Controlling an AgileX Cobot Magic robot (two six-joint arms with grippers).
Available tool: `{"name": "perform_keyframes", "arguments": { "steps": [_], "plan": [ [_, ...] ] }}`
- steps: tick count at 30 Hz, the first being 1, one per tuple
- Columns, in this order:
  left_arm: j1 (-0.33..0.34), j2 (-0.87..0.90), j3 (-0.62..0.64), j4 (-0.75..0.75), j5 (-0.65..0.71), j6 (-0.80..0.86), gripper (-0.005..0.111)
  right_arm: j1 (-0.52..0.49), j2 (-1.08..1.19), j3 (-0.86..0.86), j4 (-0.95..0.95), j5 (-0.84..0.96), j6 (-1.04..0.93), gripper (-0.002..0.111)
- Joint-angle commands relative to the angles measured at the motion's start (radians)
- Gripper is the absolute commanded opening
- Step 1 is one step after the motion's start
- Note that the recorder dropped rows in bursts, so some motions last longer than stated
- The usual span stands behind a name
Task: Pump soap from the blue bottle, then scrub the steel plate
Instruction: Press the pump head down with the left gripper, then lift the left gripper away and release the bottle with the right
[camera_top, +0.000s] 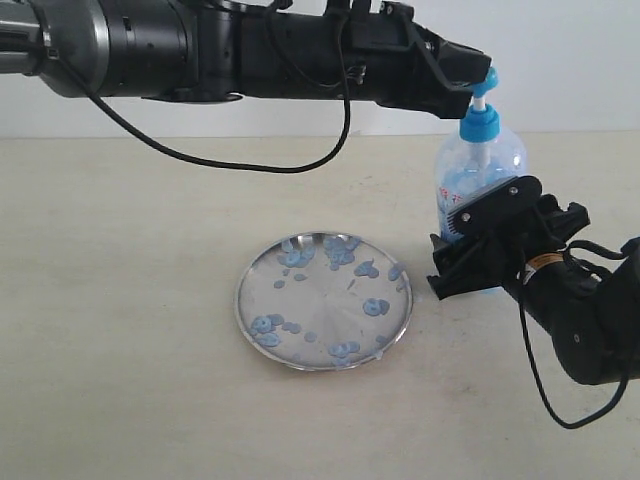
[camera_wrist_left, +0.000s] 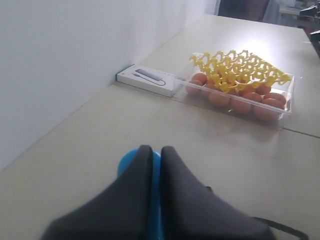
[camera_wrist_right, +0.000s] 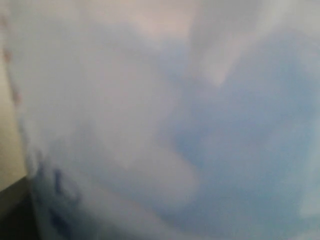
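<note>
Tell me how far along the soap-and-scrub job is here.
Done: soap blobs already dot the plate. In hand: right hand grips the bottle while left hand sits closed on its pump head. Remaining: scrubbing; nothing touches the plate.

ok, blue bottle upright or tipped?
Upright: blue bottle stands vertical, pump head on top under left gripper; right gripper holds its body.
</note>
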Motion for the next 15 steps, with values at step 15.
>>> {"name": "perform_keyframes", "arguments": {
  "steps": [15],
  "plan": [
    [-0.003, -0.19, 0.075, 0.022, -0.214, 0.1, 0.004, -0.001, 0.012, 0.01, -0.012, 0.067, 0.244, 0.0]
  ]
}}
